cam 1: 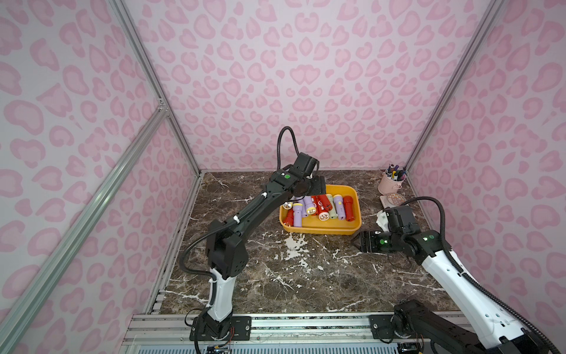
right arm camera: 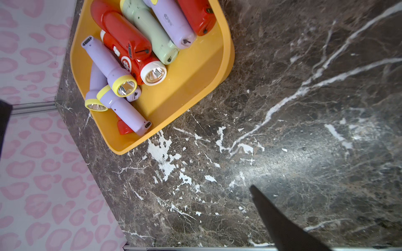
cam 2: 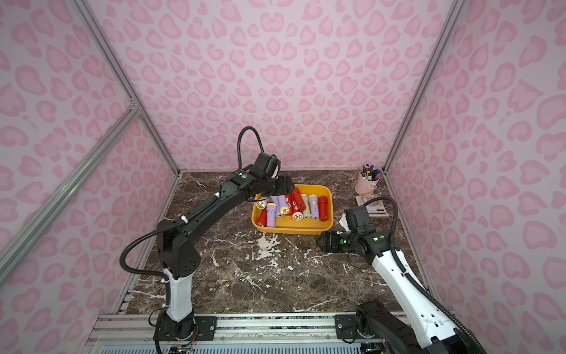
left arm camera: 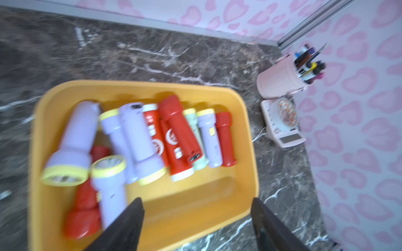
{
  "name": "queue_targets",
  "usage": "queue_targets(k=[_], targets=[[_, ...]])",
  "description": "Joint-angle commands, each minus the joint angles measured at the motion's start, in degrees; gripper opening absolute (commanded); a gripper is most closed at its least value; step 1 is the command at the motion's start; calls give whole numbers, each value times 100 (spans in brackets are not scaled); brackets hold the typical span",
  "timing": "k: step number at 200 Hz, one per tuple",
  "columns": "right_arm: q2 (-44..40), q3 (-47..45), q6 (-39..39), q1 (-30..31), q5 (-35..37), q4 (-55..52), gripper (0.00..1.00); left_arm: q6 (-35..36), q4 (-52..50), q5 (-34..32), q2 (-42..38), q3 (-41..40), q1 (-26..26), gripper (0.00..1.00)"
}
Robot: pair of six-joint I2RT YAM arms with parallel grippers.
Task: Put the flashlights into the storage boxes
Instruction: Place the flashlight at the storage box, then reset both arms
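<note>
Spanning the cell floor, dark marble tabletop (cam 1: 275, 275) carries shallow yellow-orange rectangular plastic tray (cam 1: 321, 228); stubby lilac, red and pale-green plastic flashlights (cam 1: 318, 207) lie heaped inside. Left gripper (left arm camera: 196, 201) hovers above tray, fingers spread, empty. Right gripper (cam 1: 356, 243) near tray corner: open, empty.

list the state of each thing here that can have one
tray: upright on the table, partly filled
flashlights: lying in the tray, some piled on others
left pincer: open, empty, above the tray
right pincer: open, empty, over the table, apart from the tray
pen cup: upright, holding pens
</note>
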Motion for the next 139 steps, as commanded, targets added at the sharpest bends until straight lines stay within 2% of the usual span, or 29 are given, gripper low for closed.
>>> queue_targets(k=[1, 32, 54, 79, 91, 116, 139], targets=[[-34, 59, -71, -8, 403, 290, 75, 472, 395, -965, -994, -1236, 169, 88], [-167, 139, 47, -25, 1159, 533, 78, 667, 852, -1754, -2724, -3362, 572, 93], [-252, 63, 147, -38, 1835, 833, 81, 858, 1013, -2100, -3707, -4463, 929, 95], [-289, -75, 194, -73, 2395, 1136, 88, 1068, 1117, -2547, -4416, -5161, 1302, 96], [-319, -166, 208, -74, 2652, 1342, 99, 1209, 1289, -2780, -4678, -5410, 1459, 96], [-398, -331, 137, -83, 3042, 1827, 99, 1627, 1844, -2775, -5199, -5897, 1882, 98], [-421, -460, -109, -92, 3222, 2166, 99, 2067, 2603, -2500, -5716, -6498, 2313, 100]])
